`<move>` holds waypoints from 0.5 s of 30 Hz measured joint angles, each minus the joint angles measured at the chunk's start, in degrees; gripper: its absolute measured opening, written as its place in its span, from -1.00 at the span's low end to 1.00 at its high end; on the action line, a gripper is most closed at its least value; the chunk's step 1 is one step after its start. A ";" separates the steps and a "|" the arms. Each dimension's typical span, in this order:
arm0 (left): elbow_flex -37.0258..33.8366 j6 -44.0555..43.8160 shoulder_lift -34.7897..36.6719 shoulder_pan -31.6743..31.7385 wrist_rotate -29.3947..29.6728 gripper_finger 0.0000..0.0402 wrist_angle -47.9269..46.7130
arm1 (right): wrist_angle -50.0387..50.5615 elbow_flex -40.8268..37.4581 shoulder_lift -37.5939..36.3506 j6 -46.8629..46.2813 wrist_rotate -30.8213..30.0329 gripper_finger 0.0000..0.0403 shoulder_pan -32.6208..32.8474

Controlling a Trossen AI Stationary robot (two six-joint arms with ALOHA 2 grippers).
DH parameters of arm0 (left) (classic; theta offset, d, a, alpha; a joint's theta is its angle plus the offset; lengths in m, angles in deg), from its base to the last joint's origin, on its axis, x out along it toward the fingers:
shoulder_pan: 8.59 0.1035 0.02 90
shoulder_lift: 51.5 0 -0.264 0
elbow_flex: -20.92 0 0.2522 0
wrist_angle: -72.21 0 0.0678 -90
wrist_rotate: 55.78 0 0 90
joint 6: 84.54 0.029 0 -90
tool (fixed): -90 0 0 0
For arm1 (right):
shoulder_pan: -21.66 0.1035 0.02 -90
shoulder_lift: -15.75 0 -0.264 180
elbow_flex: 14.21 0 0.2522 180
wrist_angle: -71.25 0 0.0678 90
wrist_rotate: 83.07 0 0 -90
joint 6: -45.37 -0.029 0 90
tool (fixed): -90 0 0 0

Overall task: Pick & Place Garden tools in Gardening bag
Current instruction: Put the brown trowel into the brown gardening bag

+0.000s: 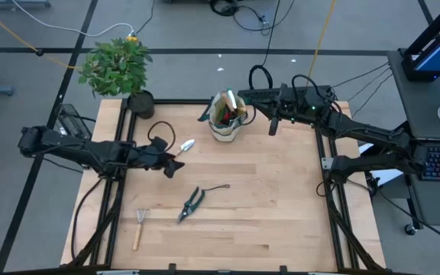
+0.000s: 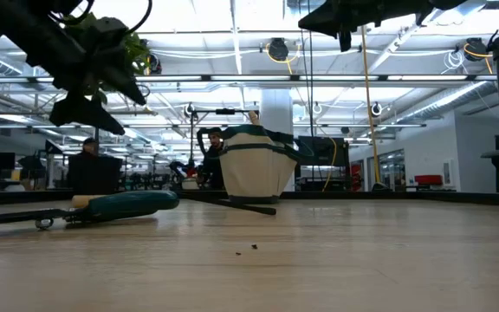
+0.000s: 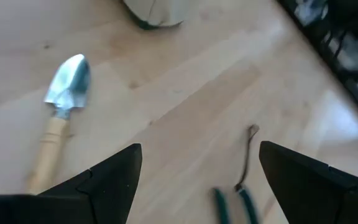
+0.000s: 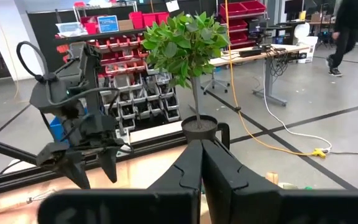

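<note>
Left end effector (image 1: 173, 165) spread wide, empty, w/ trowel (image 1: 185, 146) just beside and ahead, long axis pointing toward gardening bag (image 1: 226, 119); right end effector (image 1: 273, 122) pinched together, farther off.

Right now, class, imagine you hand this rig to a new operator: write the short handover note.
Left end effector: open, empty, raised above the trowel.
Right end effector: shut, empty, waiting beside the gardening bag.
Done: bag stands at the table's far edge with some tools already inside.
Left: trowel, pruning shears mid-table, and small rake near the front-left are all on the wood, yet to be bagged.
</note>
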 joint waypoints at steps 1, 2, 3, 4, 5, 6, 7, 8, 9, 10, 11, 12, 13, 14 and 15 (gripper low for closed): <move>0.00 -1.07 -0.10 -0.02 0.00 0.66 0.99 | 0.00 0.00 0.00 0.18 0.00 -0.99 0.00; 0.00 -1.56 -0.11 -0.02 0.02 0.66 2.05 | 0.02 0.00 0.00 0.27 0.00 -1.00 0.00; 0.00 -1.51 -0.11 -0.02 0.02 0.66 3.19 | 0.02 0.00 0.00 0.46 0.00 -1.00 0.00; 0.00 -1.03 -0.11 -0.02 0.04 0.66 4.35 | 0.01 0.00 0.00 0.71 0.00 -1.00 0.00; 0.00 -0.34 -0.11 -0.02 0.14 0.66 5.38 | 0.00 0.00 0.00 1.00 0.00 -1.00 0.00; 0.00 0.39 -0.11 -0.04 0.43 0.66 6.55 | 0.00 0.00 0.00 1.10 0.00 -1.00 0.00; 0.00 1.14 -0.11 -0.04 0.84 0.66 7.78 | 0.00 0.00 0.00 1.10 0.00 -1.00 0.00; 0.00 1.84 -0.08 -0.04 0.97 0.66 8.75 | 0.00 0.00 0.00 1.10 0.00 -1.00 0.00; 0.00 2.89 -0.08 -0.04 1.06 0.66 9.39 | -0.02 0.00 0.00 1.17 0.00 -1.00 0.00; 0.00 4.40 -0.08 -0.04 1.09 0.66 9.61 | -0.01 0.00 0.00 1.29 0.00 -1.00 0.00; 0.00 6.02 -0.08 -0.02 1.11 0.66 9.57 | 0.00 0.00 0.00 1.30 0.00 -1.00 0.00; 0.00 7.01 -0.08 -0.04 1.29 0.66 9.52 | 0.00 0.00 0.00 1.42 0.00 -1.00 0.00; 0.00 7.59 -0.08 -0.05 1.80 0.66 9.24 | 0.00 0.00 0.00 1.55 0.00 -1.00 0.00; 0.00 7.90 -0.08 -0.04 2.29 0.66 8.71 | -0.02 0.00 0.00 1.65 0.00 -1.00 0.00; 0.00 8.26 -0.09 -0.04 3.10 0.66 8.00 | -0.02 0.00 0.00 1.74 0.00 -1.00 0.00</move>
